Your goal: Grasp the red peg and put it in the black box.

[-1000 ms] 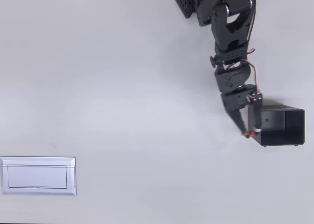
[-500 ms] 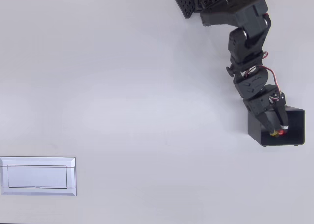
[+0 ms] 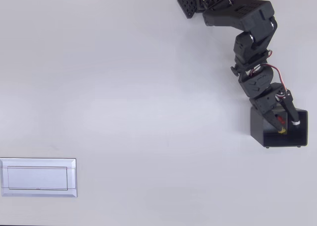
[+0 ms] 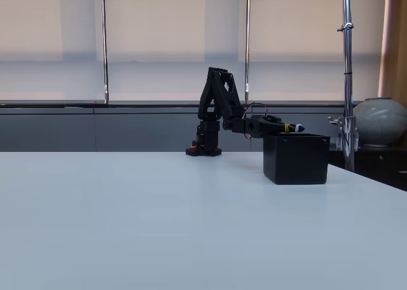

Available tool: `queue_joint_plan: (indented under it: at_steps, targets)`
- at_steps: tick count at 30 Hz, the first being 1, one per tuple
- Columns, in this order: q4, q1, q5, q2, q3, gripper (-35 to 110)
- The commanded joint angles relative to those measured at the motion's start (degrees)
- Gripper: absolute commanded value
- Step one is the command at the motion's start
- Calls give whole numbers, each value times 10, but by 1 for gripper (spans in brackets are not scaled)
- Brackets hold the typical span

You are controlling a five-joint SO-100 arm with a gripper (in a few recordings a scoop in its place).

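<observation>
I'm looking across a plain white counter (image 4: 127, 220) that runs to the right edge of the fixed view. Behind its far edge is a long dark ledge (image 4: 95, 103) with grey panels below. Above it, wide windows are covered by pale beige blinds (image 4: 165, 23) that let in soft, even daylight, split by thin vertical metal rods (image 4: 104, 42). At the far right I can see a rounded grey-green vase (image 4: 380, 121) on a dark cabinet, beside a wooden post (image 4: 394, 35).

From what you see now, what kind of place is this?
Probably an office or lab: a plain white table, tall windows with blinds, and a sill with a round vase. A small arm works over a box.
</observation>
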Motion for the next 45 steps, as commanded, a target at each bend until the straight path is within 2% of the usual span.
queue_joint_plan:
  at_steps: [1, 9, 13, 18, 22, 25, 28, 33, 36, 38, 41, 45]
  targets:
    - [-14, 0, -9, -19, 33, 16]
    - [76, 21, -19, -120, 6, 14]
    - [93, 29, -46, -198, -30, 6]
    - [142, 54, -91, -417, -153, 0]
    - [211, 131, -121, -575, -272, 0]
    - [341, 198, -134, -686, -343, 0]
    - [450, 236, -102, -766, -403, 0]
    - [809, 253, -58, -911, -407, 0]
    - [1067, 265, 5, -1007, -407, 0]
    - [1193, 277, 25, -1041, -407, 0]
    - [1345, 291, 35, -1100, -407, 0]
    - [1451, 287, 36, -1162, -407, 0]
